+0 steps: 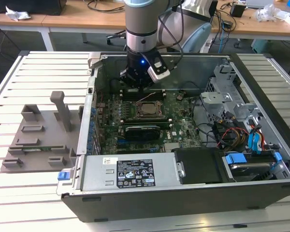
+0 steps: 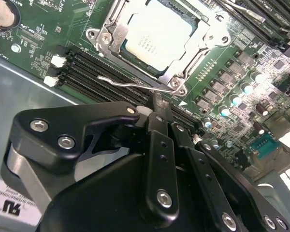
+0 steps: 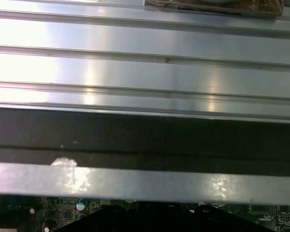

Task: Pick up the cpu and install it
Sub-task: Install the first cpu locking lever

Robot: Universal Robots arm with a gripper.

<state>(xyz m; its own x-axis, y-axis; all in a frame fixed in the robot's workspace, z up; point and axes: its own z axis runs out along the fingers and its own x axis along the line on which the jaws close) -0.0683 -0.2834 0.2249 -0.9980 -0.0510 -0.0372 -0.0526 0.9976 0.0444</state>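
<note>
Wooden desks line the back behind a slatted metal worktable.

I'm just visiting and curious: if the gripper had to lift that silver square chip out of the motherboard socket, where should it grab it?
Probably from straight above, by two opposite edges of the silver square chip: it lies flat, and the metal socket frame surrounds it.

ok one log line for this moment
cpu: seated in socket, frame over it | end effector: empty, above board beside socket lever | case: open
</note>
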